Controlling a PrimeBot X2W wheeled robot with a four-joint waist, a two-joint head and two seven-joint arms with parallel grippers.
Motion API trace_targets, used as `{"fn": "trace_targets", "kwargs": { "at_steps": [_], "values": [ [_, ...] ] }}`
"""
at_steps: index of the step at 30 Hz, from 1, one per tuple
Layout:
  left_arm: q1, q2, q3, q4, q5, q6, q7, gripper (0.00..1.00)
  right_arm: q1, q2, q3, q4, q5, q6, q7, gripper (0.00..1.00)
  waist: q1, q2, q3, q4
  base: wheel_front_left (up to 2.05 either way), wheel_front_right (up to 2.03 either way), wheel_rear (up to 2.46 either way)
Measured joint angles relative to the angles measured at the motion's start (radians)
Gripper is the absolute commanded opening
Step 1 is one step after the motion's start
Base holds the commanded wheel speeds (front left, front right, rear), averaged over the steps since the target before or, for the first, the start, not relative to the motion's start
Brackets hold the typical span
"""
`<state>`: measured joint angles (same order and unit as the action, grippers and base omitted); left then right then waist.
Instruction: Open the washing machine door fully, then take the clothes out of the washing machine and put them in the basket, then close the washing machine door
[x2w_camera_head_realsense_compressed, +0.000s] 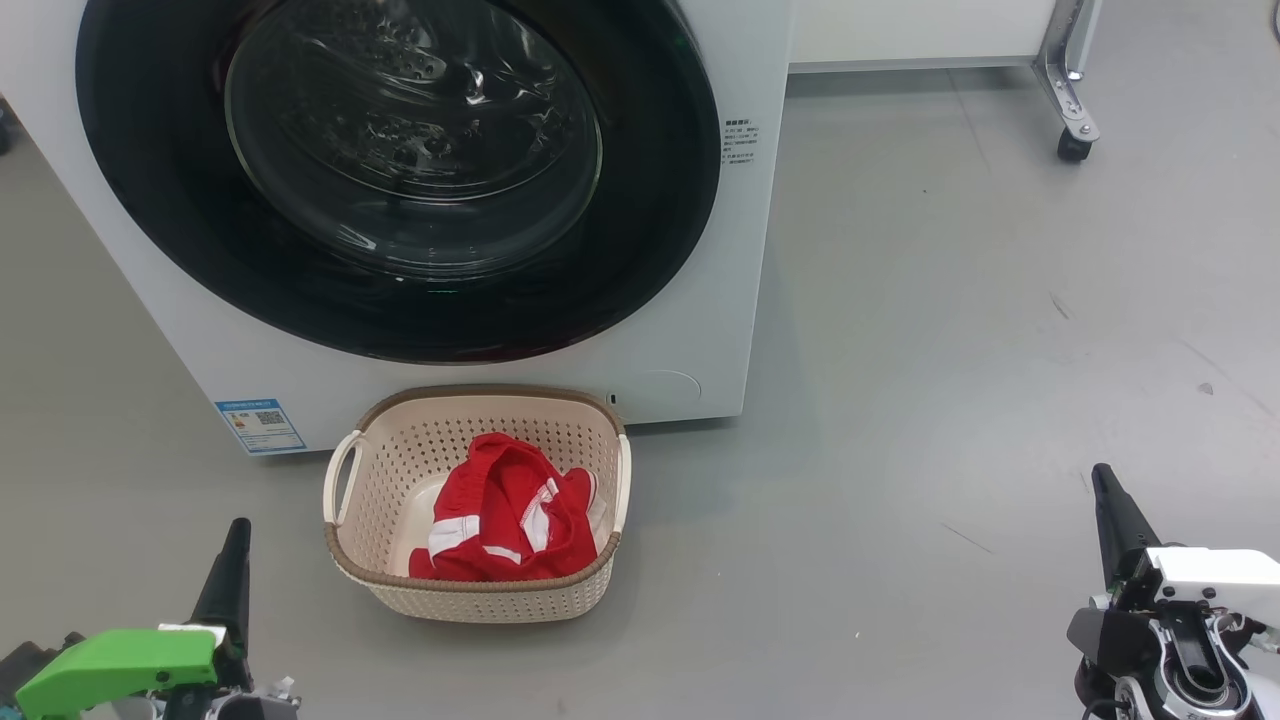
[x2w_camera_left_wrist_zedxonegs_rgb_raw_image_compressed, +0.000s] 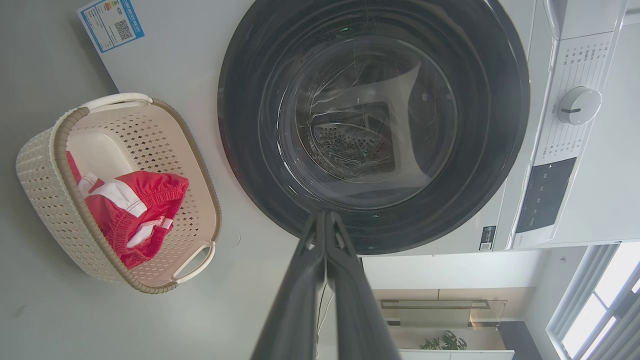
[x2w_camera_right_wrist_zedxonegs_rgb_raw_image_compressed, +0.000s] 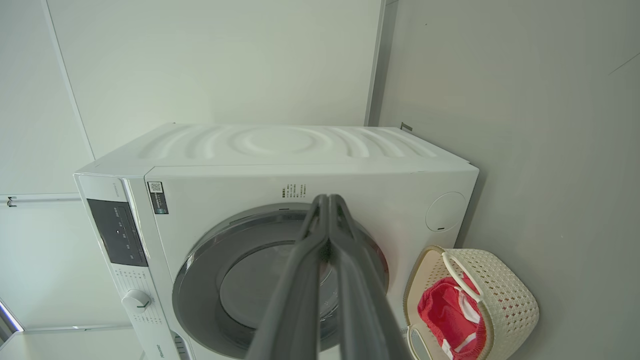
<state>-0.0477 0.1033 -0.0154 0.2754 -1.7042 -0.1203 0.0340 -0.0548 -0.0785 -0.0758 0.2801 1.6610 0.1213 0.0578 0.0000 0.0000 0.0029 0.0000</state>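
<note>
One washing machine (x2w_camera_head_realsense_compressed: 700, 330) stands on the grey floor (x2w_camera_head_realsense_compressed: 950, 350), and its one washing machine door (x2w_camera_head_realsense_compressed: 400, 170) lies shut, flush with the white front. One basket (x2w_camera_head_realsense_compressed: 480, 600) sits on the floor at the foot of that front, below the door's lower rim and about midway along the front's bottom edge; whether it touches the panel cannot be told. The clothes (x2w_camera_head_realsense_compressed: 505, 520) form one red and white heap inside the basket, bunched against its near wall; how many garments make it up cannot be told. One blue label (x2w_camera_head_realsense_compressed: 259, 425) marks the front's left bottom corner.

Two grippers show. The left gripper (x2w_camera_head_realsense_compressed: 238, 535) is at the lower left of the head view, well apart from the basket's left handle, its fingers pointing towards the machine. The right gripper (x2w_camera_head_realsense_compressed: 1105, 480) is at the lower right, well apart from the basket, also pointing forward. Each pair of fingers is pressed together along its length, clenched on nothing.
</note>
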Motion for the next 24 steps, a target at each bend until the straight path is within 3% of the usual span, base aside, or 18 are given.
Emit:
{"fn": "trace_targets", "kwargs": {
  "at_steps": [24],
  "values": [
    [0.0,-0.001,0.004,-0.002,0.003,0.0,0.002,0.0,0.0,0.001,-0.003,-0.001,-0.001,0.0,0.007,0.0,0.0,0.0,0.0,0.0,0.0,0.0,0.0]
  ]
}}
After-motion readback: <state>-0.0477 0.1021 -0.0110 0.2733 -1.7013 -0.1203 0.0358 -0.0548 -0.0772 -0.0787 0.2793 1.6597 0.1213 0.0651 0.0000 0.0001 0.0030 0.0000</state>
